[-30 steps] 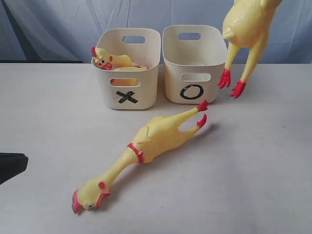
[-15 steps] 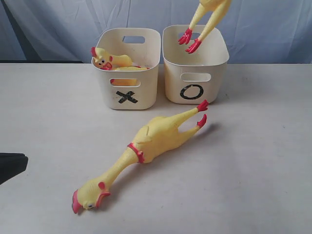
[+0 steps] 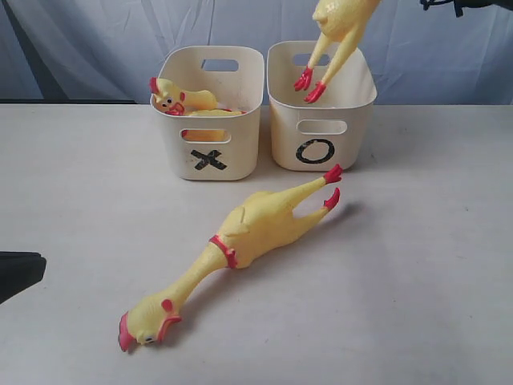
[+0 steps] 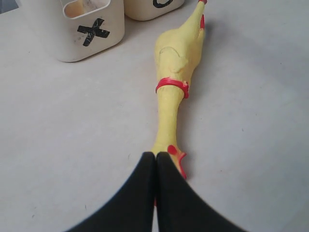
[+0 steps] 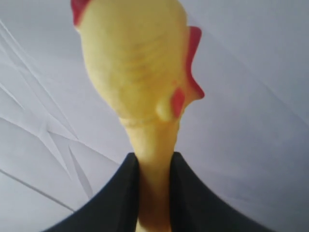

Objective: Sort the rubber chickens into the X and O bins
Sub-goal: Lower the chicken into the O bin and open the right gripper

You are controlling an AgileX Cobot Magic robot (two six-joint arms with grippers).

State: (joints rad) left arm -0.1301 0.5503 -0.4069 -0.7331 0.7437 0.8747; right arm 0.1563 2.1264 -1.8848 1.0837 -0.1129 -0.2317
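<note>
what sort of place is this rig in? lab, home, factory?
Likely a staged lab bench, not a home: a plain pale tabletop, a wrinkled blue-grey cloth backdrop, and two cream plastic tubs marked in black, the X tub and the O tub.

Pale tabletop (image 3: 417, 265), wrinkled bluish backdrop (image 3: 96, 40), probably cloth

— What do the grippers look like up close?
— The left gripper (image 4: 155, 155) has two smooth matte-black fingers (image 4: 137, 193), broad at the base and tapering to rounded tips. The right gripper (image 5: 153, 162) has the same curved black build.
— And from farther off?
— There's a flat black block (image 3: 18, 274) low and left of the O bin (image 3: 353, 136), probably the left arm, and dark fittings (image 3: 465, 5) above and right of it.
</note>
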